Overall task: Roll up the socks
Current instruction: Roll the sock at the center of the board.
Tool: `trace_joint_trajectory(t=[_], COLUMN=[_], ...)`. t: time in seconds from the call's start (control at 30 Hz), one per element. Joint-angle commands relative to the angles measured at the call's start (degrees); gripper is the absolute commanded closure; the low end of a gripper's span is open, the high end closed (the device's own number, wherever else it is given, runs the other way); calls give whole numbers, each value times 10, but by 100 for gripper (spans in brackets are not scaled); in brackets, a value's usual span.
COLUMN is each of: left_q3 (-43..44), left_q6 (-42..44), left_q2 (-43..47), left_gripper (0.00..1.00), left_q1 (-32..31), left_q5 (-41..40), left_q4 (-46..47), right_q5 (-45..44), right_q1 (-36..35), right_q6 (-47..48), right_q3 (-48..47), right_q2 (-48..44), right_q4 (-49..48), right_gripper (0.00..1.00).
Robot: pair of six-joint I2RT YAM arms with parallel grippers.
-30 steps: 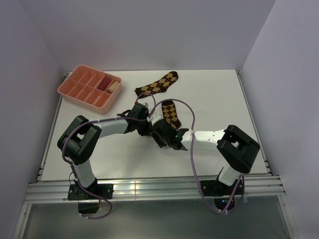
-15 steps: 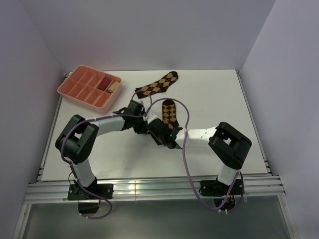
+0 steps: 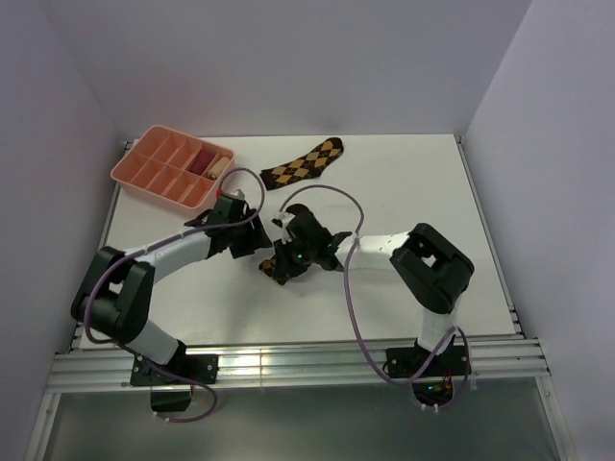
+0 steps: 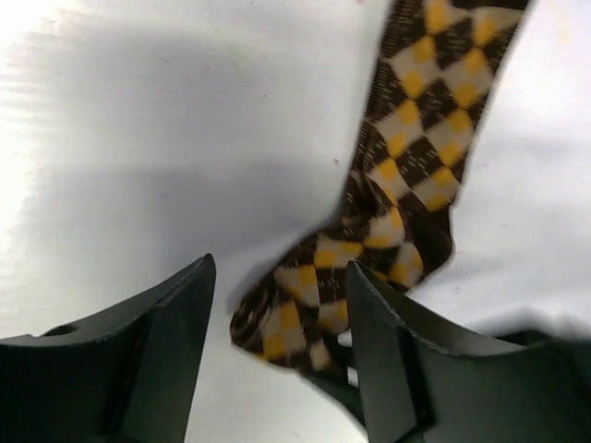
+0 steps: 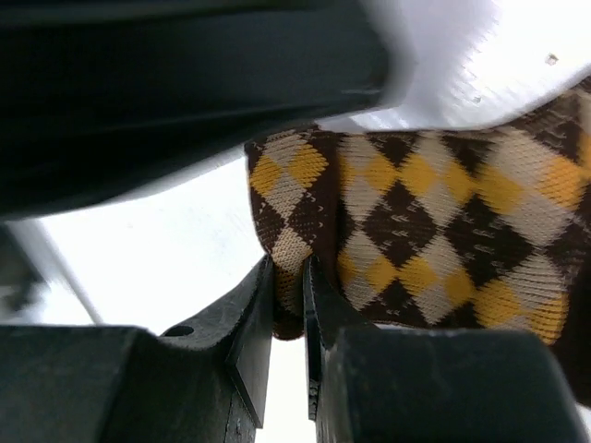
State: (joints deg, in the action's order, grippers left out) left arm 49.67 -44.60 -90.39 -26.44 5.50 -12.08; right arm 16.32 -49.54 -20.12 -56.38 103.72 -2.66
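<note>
One argyle sock [image 3: 270, 270] is bunched at mid-table, and my right gripper [image 3: 282, 266] is shut on its edge. In the right wrist view the fingers pinch a fold of that sock [image 5: 416, 221] at the gripper [image 5: 288, 295]. My left gripper [image 3: 258, 247] is open just left of it. In the left wrist view the sock's rounded end [image 4: 309, 309] lies between and beyond the open gripper [image 4: 277, 369], touching neither finger, and it trails off to the upper right. The second sock [image 3: 306, 161] lies flat at the back of the table.
A pink divided tray [image 3: 154, 178] stands at the back left, with a reddish roll [image 3: 205, 158] and a beige roll [image 3: 220, 166] in it. White walls enclose the table on three sides. The left arm's body [image 5: 185, 83] fills the top of the right wrist view.
The right gripper has dragged the near sock left and toward the front, bunching it. The left arm has swung left, and its gripper now sits beside the sock's end.
</note>
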Motion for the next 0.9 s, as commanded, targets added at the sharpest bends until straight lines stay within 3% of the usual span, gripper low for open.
trace_joint_trajectory(t=[0.0,0.17,0.4,0.67,0.87], left_q3=[-21,-63,-99,-85,-61], left_q6=[-19,-45,-73,-89,-81], left_q2=[71,137,130,71,26], left_gripper=[35,32,33,34,45], left_q1=[1,-2,-33,-41,-51], left_q5=[-32,-25,-13,-7,0], left_q4=[5,9,36,71,58], right_q5=[173,308,387,402,391], right_q1=[65,118,155,174,179], right_q6=[-95,-180,-276,-329,-322], right_q3=[29,57,82,101,102], right_q2=[17,66,129,171,170], right_q4=[-70,-175,-267,-331,-317], right_gripper=[100,100,100,100,100])
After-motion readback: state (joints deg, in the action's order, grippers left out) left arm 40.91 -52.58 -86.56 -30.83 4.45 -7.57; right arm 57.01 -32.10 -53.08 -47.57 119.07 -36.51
